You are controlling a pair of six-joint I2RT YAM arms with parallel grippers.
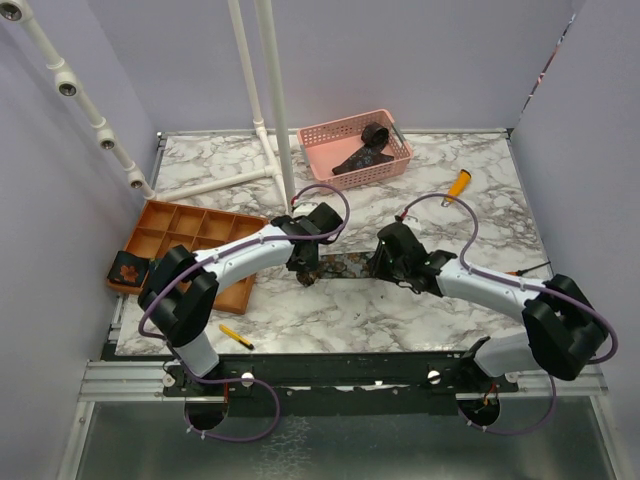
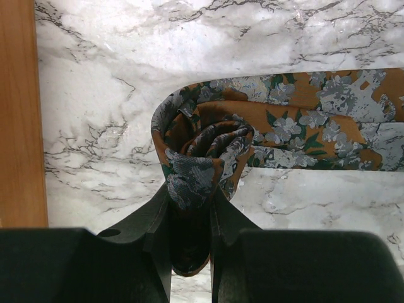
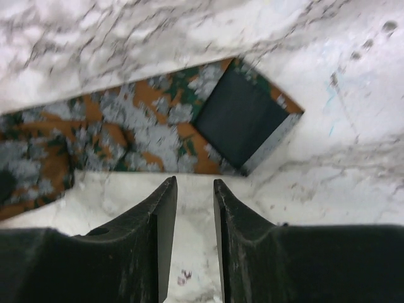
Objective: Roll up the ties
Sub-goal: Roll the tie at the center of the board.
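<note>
A floral tie (image 1: 345, 265) lies across the middle of the marble table between both arms. My left gripper (image 1: 305, 268) is shut on its partly rolled end. In the left wrist view the coil (image 2: 202, 148) sits at my left gripper's (image 2: 191, 192) fingertips, pinched between them, and the flat strip (image 2: 315, 120) runs off to the right. My right gripper (image 1: 385, 262) is at the tie's other end. In the right wrist view my right gripper (image 3: 194, 184) is open a little and empty, just short of the tie's wide pointed end (image 3: 243, 117), which shows its dark lining.
A pink basket (image 1: 390, 165) at the back holds dark ties (image 1: 365, 148). An orange compartment tray (image 1: 195, 240) stands at the left, its edge in the left wrist view (image 2: 19, 113). A rolled tie sits in a small box (image 1: 128, 268). An orange-handled tool (image 1: 457, 185) and a yellow pen (image 1: 236, 336) lie on the table.
</note>
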